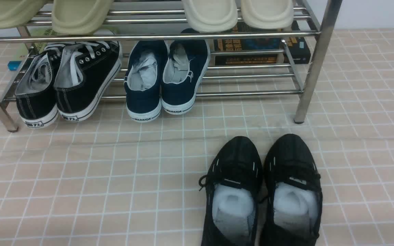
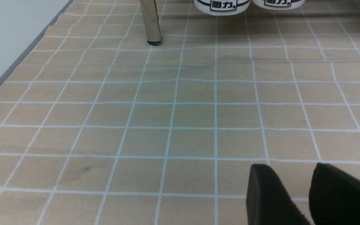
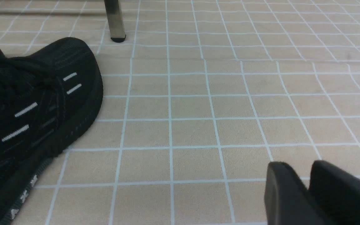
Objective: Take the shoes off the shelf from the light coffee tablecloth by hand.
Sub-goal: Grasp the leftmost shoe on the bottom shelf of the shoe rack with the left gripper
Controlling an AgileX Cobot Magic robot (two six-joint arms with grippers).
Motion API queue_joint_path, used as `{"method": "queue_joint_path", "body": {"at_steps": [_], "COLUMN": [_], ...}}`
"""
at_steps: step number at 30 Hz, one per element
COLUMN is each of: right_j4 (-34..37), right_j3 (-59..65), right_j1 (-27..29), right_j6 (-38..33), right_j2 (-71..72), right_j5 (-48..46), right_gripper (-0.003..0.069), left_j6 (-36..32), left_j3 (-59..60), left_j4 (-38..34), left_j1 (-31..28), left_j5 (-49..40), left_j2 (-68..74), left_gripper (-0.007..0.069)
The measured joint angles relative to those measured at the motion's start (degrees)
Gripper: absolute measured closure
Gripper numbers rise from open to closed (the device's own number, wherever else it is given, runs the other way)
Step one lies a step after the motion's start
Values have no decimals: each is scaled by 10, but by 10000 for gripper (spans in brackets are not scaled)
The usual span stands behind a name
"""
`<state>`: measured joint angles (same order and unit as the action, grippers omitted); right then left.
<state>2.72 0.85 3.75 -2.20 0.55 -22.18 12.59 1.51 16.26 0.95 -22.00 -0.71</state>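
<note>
Here, black lace-up shoes (image 1: 68,82) on the low bars of the shelf (image 1: 315,68), left gripper (image 2: 294,175) spread apart and empty above the tablecloth (image 1: 80,177), right gripper (image 3: 305,175) partly open, empty

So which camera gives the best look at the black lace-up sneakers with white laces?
The front view: both black canvas sneakers show whole, side by side on the lower tier of the chrome shoe rack. The left wrist view catches only their white heel ends; the right wrist view shows none of them.
</note>
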Motion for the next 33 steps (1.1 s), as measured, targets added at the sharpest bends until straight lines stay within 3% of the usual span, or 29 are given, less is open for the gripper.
{"method": "queue_joint_path", "body": {"at_steps": [33], "right_j4": [1], "right_j3": [0], "right_j1": [0], "right_j6": [0], "right_j2": [0], "right_j5": [0], "right_gripper": [477], "left_j6": [0], "left_j3": [0], "left_j4": [1], "left_j1": [0], "left_j5": [0], "left_j2": [0], "left_gripper": [385]}}
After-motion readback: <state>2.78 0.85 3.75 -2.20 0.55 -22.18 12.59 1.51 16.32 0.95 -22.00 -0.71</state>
